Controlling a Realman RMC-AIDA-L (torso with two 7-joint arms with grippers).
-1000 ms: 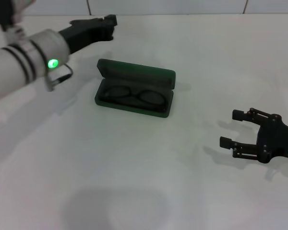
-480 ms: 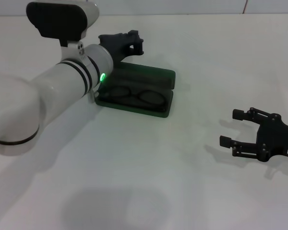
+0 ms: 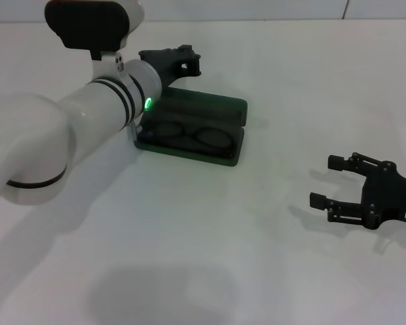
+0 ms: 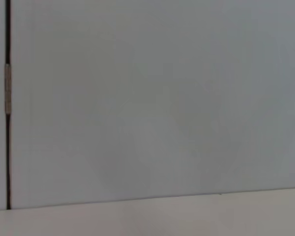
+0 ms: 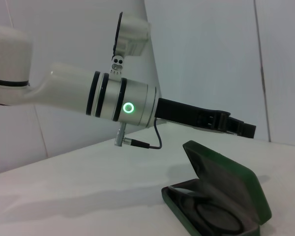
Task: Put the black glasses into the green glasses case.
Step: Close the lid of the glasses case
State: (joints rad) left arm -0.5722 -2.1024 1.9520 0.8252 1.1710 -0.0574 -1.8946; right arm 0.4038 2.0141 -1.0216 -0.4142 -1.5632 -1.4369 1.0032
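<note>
The green glasses case [image 3: 220,157] lies open on the white table, its lid [image 3: 210,108] standing up at the back. The black glasses [image 3: 187,134] rest inside its lower half. My left gripper [image 3: 188,59] hovers just behind and above the lid's left end, shut with nothing in it. The right wrist view shows it from the side as the left gripper [image 5: 238,128] above the raised lid of the case [image 5: 236,184], with the glasses [image 5: 211,215] in the tray. My right gripper [image 3: 325,181] hovers open just above the table at the far right, well away from the case.
My white left forearm [image 3: 68,128] with its green light crosses the left half of the scene and hides the case's left end. A pale wall [image 4: 147,98] stands behind the table's far edge. Bare tabletop lies between the case and the right gripper.
The left arm has swung in from the far left, bringing its gripper rightward over the back of the case's lid. In the last half second it barely shifted. The right arm has not moved.
</note>
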